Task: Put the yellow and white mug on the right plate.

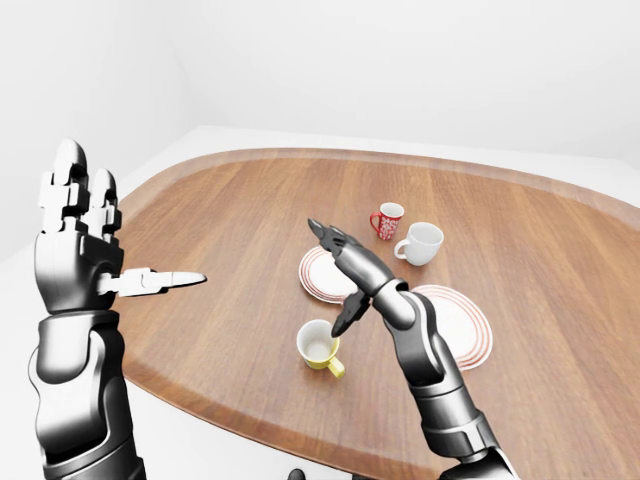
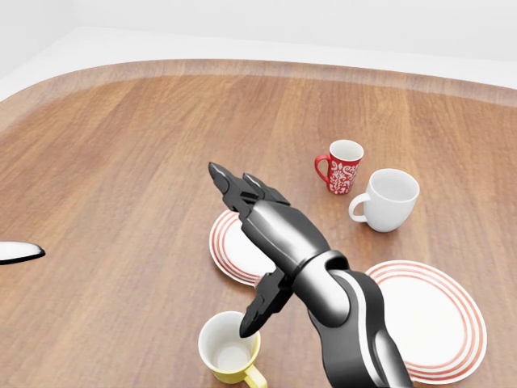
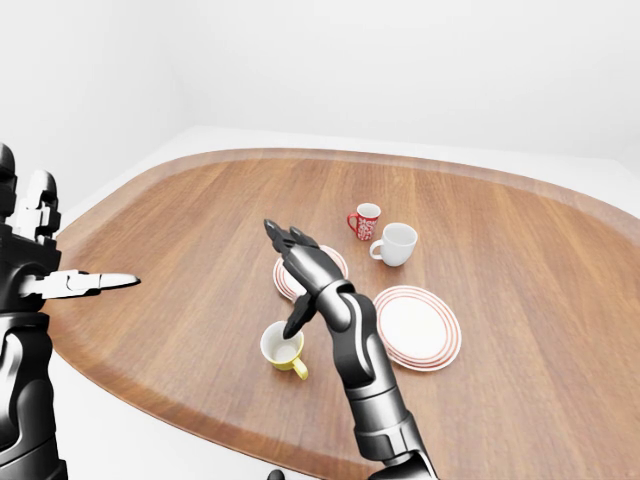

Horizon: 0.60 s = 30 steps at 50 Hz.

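The yellow and white mug [image 2: 230, 349] stands upright and empty on the wooden table [image 2: 121, 162], at the bottom of the head view, handle toward the bottom right. The right plate [image 2: 440, 323], white with red rings, lies bare at the lower right. My right hand [image 2: 262, 226] is open with fingers spread, hovering over the left plate [image 2: 230, 242]. Its thumb tip hangs just above the mug's right rim, holding nothing. My left hand [image 1: 100, 250] is open and raised at the far left of the left-eye view, off the table's edge.
A red patterned mug [image 2: 343, 166] and a plain white mug [image 2: 392, 198] stand side by side above the right plate. The table's curved near edge [image 1: 230, 425] runs below the yellow mug in the left-eye view.
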Tool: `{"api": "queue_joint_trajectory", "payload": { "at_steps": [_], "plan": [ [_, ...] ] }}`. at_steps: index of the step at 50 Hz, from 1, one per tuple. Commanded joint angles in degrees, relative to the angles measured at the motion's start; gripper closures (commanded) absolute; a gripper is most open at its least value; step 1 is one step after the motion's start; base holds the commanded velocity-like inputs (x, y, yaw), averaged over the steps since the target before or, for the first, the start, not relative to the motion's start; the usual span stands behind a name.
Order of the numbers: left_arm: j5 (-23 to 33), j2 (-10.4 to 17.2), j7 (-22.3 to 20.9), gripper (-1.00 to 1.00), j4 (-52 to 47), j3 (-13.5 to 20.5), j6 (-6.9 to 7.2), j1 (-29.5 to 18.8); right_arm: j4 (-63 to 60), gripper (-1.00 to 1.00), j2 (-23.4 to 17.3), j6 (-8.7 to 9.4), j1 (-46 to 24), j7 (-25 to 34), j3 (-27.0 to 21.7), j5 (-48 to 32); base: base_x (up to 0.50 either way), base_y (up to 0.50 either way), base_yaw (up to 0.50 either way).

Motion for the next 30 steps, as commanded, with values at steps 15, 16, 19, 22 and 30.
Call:
{"api": "queue_joint_trajectory", "payload": {
  "at_steps": [15,16,19,22,30],
  "plan": [
    [0.1,0.0,0.1,-1.0,0.0,-0.1,0.0,0.0,3.0,-1.0,1.5,0.0,5.4,-4.6,2.6,-1.7,0.0,0.0,0.0],
    [0.1,0.0,0.0,-1.0,0.1,-0.1,0.0,-0.1,3.3,-1.0,1.6,0.0,5.6,-5.2,2.9,-2.0,0.0,0.0,0.0],
    [0.1,0.0,0.0,-1.0,0.3,-0.1,0.0,-0.1,4.1,-1.0,1.9,0.0,5.9,-6.3,3.3,-2.2,0.0,0.0,0.0],
    [-0.1,0.1,0.0,-1.0,-0.3,0.1,0.0,0.0,4.9,-1.0,2.3,0.0,6.3,-7.1,3.7,-2.5,0.0,0.0,0.0],
    [-0.1,0.2,0.0,-1.0,0.1,0.1,0.0,-0.2,7.0,-1.0,3.0,0.0,7.1,-8.8,4.6,-2.9,0.0,0.0,0.0]
  ]
}}
